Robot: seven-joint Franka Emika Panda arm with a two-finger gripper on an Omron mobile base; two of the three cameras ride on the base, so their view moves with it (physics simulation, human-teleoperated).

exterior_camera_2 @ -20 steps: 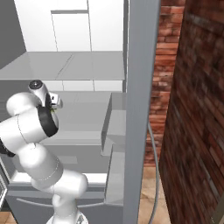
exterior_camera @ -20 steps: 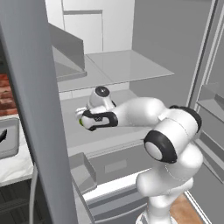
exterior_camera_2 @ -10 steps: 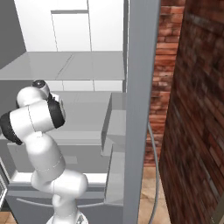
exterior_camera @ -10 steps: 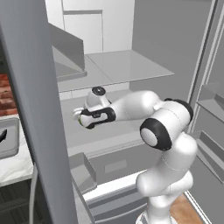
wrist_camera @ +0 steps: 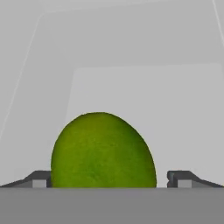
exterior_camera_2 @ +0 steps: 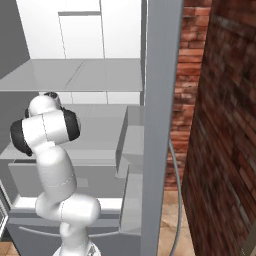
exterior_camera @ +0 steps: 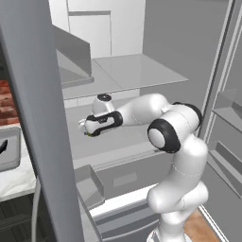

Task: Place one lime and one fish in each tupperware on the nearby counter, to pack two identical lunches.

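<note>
- Arm (exterior_camera: pixel 170 132) reaches left from the base into the open fridge, forearm roughly level over the middle fridge shelf (exterior_camera: pixel 120 137).
- Gripper (exterior_camera: pixel 88 130) sits at the left end of the arm, low over that shelf, pointing down in the left base view.
- Fingers (wrist_camera: pixel 38 179) spread wide, released; one tip on each side of the lime (wrist_camera: pixel 103 151) in the hand view.
- Lime sits between the two tips, close to the camera. Left tip looks right against the lime's edge; right tip has a clear gap. Cannot tell if either actually touches.
- Lime not clamped; it rests on the pale grey shelf surface.
- In the left base view only a small green-yellow sliver of the lime (exterior_camera: pixel 88 134) shows just under the gripper.
- Lime is green, rounded, egg-like outline, darker toward the bottom.
- Upper fridge shelf (exterior_camera: pixel 127 71) is above the arm, a flat grey slab.
- Fridge door (exterior_camera: pixel 35 118) stands open in the near left of the left base view, partly blocking the scene.
- A grey tray (exterior_camera: pixel 9 149) shows at the far left edge, behind the door, on a white desk (exterior_camera: pixel 16 177); a dark thing lies in it, too cut off to name.
- Right base view: arm shoulder and elbow (exterior_camera_2: pixel 47 132) in front of the fridge shelves, brick wall (exterior_camera_2: pixel 220 115) on the right.
</note>
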